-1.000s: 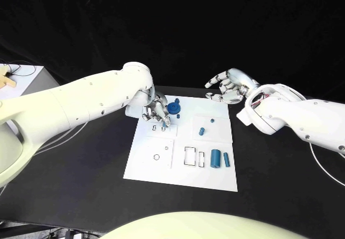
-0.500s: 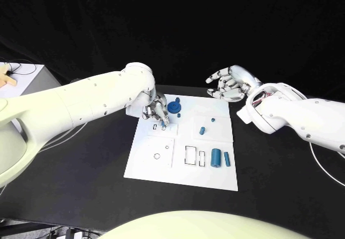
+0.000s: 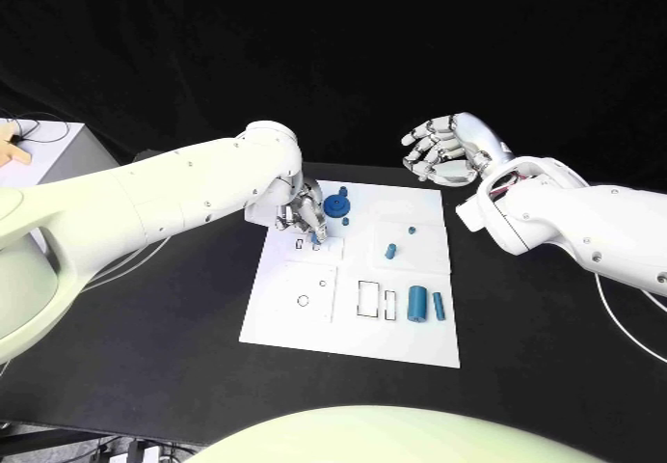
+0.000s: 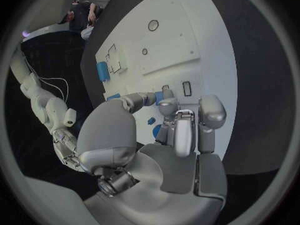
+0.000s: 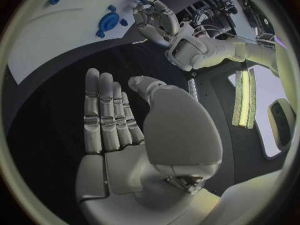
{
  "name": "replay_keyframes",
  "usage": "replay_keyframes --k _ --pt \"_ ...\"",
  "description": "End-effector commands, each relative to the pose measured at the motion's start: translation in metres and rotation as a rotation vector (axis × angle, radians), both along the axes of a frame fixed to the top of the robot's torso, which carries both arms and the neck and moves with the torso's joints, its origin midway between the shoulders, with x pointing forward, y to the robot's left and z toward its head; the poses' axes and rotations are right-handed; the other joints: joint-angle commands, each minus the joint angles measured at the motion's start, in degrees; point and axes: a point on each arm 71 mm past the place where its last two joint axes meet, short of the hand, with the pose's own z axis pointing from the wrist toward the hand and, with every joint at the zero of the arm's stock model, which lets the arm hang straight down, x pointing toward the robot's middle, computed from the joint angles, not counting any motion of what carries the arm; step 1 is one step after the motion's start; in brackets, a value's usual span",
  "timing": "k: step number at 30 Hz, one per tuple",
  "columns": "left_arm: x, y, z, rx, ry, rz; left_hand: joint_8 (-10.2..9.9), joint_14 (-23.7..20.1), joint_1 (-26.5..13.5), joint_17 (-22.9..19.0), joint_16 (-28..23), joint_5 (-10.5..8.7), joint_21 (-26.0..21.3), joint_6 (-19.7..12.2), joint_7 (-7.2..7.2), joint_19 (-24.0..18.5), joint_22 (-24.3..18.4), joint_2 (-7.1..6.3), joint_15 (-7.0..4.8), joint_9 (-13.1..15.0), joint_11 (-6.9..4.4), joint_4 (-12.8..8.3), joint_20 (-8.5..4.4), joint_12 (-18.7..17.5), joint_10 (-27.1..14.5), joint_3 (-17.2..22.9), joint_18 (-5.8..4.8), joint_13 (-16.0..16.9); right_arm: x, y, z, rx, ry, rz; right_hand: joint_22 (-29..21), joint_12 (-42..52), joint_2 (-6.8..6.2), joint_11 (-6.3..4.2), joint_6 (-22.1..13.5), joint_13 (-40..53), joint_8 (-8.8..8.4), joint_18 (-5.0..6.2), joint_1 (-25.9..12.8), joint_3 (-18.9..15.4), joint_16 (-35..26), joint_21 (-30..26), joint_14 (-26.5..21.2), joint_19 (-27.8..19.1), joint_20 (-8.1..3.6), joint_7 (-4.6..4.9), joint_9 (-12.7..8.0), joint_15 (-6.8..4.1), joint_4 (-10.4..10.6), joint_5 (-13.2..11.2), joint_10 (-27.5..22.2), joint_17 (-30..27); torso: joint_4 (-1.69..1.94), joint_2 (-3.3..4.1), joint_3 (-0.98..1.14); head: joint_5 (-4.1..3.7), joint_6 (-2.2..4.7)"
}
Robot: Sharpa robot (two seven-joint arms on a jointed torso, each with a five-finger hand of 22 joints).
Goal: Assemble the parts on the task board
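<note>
Board mid-surface. On it: gear at far edge, two small pegs centre-right, two cylinders side by side nearer. Left hand beside gear; right hand beyond board's far right corner.

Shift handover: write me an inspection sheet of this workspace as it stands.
Surface: black table, white task board in its middle.
Job's things: blue round part at the board's far edge; two blue cylinders lying side by side; several small blue parts.
Clutter: nothing seen.
Hands: left hand over the board's far left corner; right hand raised, fingers apart, empty.
Cables: a thin one by the right arm.
Surroundings: dark backdrop.
</note>
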Motion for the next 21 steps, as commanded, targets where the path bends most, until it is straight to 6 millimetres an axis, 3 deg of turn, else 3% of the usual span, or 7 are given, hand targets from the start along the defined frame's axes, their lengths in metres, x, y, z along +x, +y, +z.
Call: replay_keyframes --k 1,2,7,11,21 --pt "-0.0008 -0.0009 -0.0007 0.011 0.016 -0.011 0.2 4.7 1.0 11.2 0.2 0.34 0.2 1.6 -1.13 0.5 0.1 1.32 -0.08 0.1 0.08 -10.7 -0.06 0.2 0.2 10.2 -0.37 0.1 0.0005 -0.0016 0.0022 0.044 -0.021 -0.013 -2.8 -3.1 -0.02 0.51 -0.5 -4.1 0.46 0.6 -1.2 0.4 -5.1 -2.6 0.5 0.3 0.42 0.45 -0.3 0.39 -0.8 -0.1 0.8 -2.2 0.03 -0.04 0.01 0.0 -0.19" --pt "-0.0009 -0.0007 -0.0009 0.011 0.017 -0.012 0.2 4.7 1.0 11.2 0.2 0.34 0.2 1.6 -1.13 0.5 0.1 1.32 -0.08 0.1 0.08 -10.7 -0.06 0.2 0.2 10.2 -0.37 0.1 0.0008 -0.002 0.0022 0.049 -0.019 -0.016 -5.0 -5.2 -0.11 1.32 -0.8 -6.6 0.34 0.31 -1.6 0.9 -9.2 -5.2 -1.5 -1.6 1.18 1.03 -0.5 1.24 -1.2 -0.1 0.2 -4.2 0.04 -0.06 0.0 -0.02 -0.24" --pt "-0.001 -0.0002 -0.0014 0.016 0.023 -0.015 0.2 4.7 1.0 11.2 0.3 0.35 0.3 1.6 -1.14 0.6 0.2 1.3 -0.08 0.1 0.07 -10.7 -0.06 0.2 0.3 10.2 -0.39 0.1 0.0019 -0.0033 0.0019 0.07 -0.009 -0.024 -11.1 -8.0 0.24 2.38 -1.4 -11.5 0.23 0.38 -2.4 1.7 -16.9 -11.1 -4.6 -4.2 3.32 1.8 -1.2 3.04 -2.3 -0.1 0.7 -8.9 0.08 -0.06 0.01 -0.06 -0.34" --pt "-0.0014 -0.0003 -0.0017 0.02 0.029 -0.019 0.2 4.7 1.0 11.2 0.3 0.35 0.3 1.6 -1.14 0.6 0.2 1.3 -0.08 0.1 0.07 -10.7 -0.06 0.2 0.3 10.2 -0.39 0.1 0.0025 -0.0038 0.0017 0.081 -0.004 -0.028 -14.1 -8.8 0.51 2.53 -1.6 -13.7 0.27 0.59 -2.8 1.5 -19.1 -12.9 -3.9 -3.3 3.78 1.92 -1.6 3.25 -3.1 -0.1 1.2 -10.7 0.11 -0.09 0.01 -0.07 -0.46" --pt "-0.0028 -0.0008 -0.003 0.029 0.043 -0.03 0.2 4.8 1.0 11.3 0.3 0.38 0.3 1.6 -1.15 0.6 0.2 1.29 -0.09 0.1 0.06 -10.8 -0.07 0.1 0.3 10.2 -0.39 0.1 0.0031 -0.0038 0.0014 0.088 0.002 -0.029 -15.9 -9.2 0.69 2.67 -1.7 -15.0 0.27 0.58 -3.1 1.5 -20.5 -13.9 -3.8 -3.0 3.97 2.04 -1.9 3.45 -3.6 0.0 1.2 -11.7 0.07 -0.1 -0.01 -0.07 -0.67"
